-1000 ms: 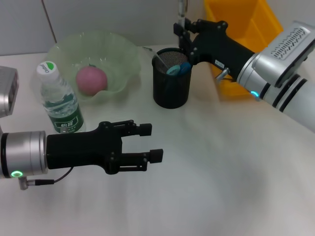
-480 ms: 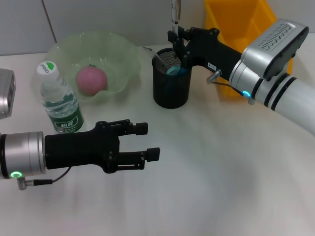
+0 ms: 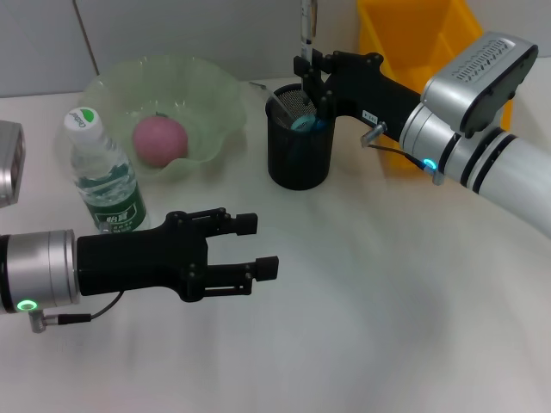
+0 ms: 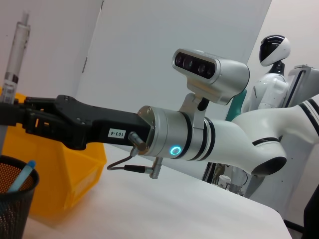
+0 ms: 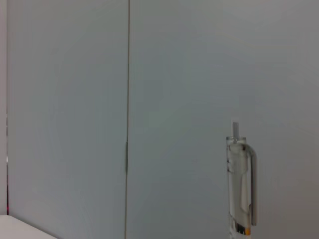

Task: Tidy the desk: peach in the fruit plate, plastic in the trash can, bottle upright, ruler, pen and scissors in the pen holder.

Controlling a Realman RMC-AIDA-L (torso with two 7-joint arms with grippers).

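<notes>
right gripper [image 3: 308, 79] sits over the far rim of the black mesh pen holder [image 3: 300, 153], fingers clamped on a clear pen [image 3: 306, 19]. pen's long axis is vertical, upright; its clip and push-button end points up, seen in the right wrist view against a plain grey wall [image 5: 65, 99]. lower end is hidden behind the fingers, so whether the tip is inside the holder cannot be told. in the left wrist view the pen rises straight above the black finger block, with the holder's rim just below it

pen holder stands upright on the white table [image 3: 387, 301], already holding a light blue item [image 3: 303, 123] that leans against the inner wall; what it is cannot be told. yellow bin [image 3: 413, 43] stands just behind the right arm, at the far right of the table

left gripper [image 3: 250, 249] hovers low over the near left part of the table, pointing toward the right, its fingers spread apart with nothing between them. well apart from the holder

water bottle [image 3: 103, 176] stands upright just beyond the left arm, white cap with a green mark on top, green label. pale green fruit plate [image 3: 219, 95] with a wavy rim sits behind the bottle, and the pink peach [image 3: 159, 140] lies inside it

grey box edge [image 3: 9, 159] shows at the left border of the head view
</notes>
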